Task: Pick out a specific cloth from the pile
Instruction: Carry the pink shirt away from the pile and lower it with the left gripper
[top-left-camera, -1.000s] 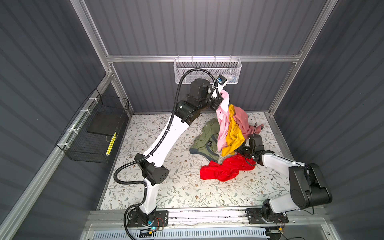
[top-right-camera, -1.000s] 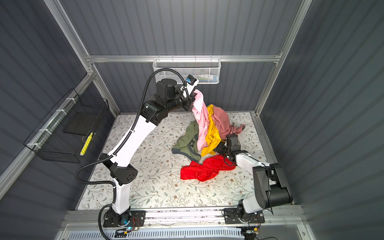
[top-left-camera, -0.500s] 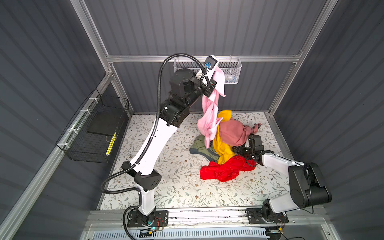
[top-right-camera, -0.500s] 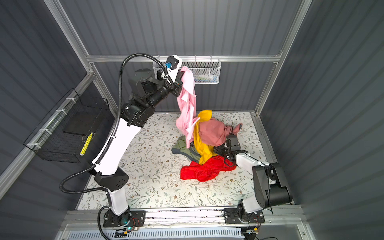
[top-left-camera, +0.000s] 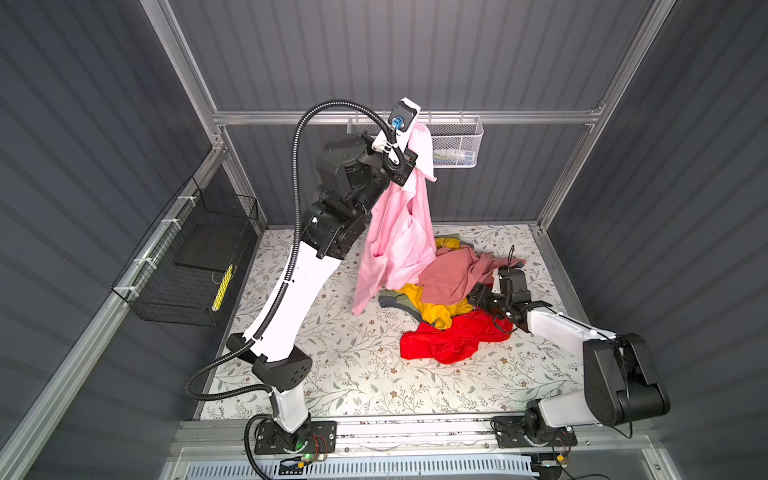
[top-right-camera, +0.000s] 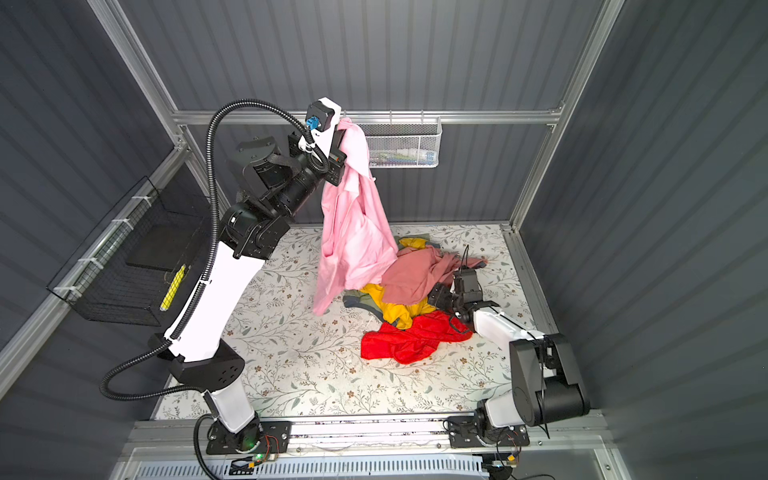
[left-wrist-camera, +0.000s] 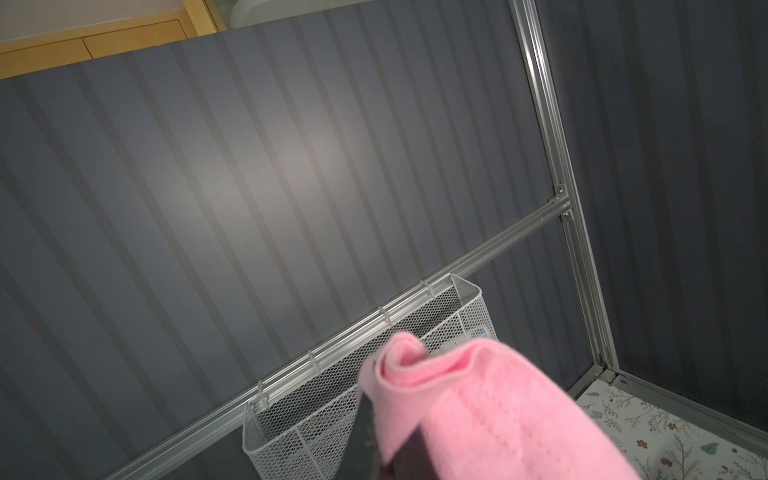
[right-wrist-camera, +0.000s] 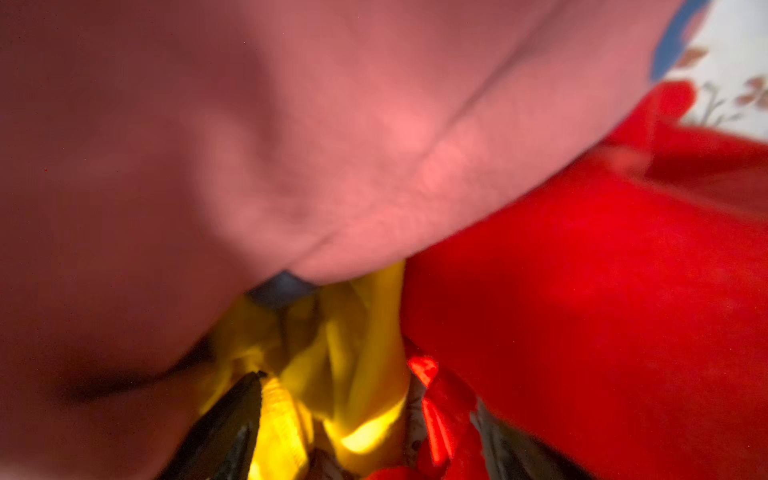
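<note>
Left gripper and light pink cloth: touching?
Touching. Left wrist view shows the cloth wrapped over the left gripper; in both top views it hangs from there.

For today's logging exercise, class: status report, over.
Left gripper shut on the cloth, held high. Cloth's lower end beside the pile, contact unclear. Right gripper open, nosed into the pile.

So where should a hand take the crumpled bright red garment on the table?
Pinch the near-left lobe of the bright red garment from straight above: it lies spread on the floral table, clear of the mustard yellow garment overlapping its far edge.
</note>
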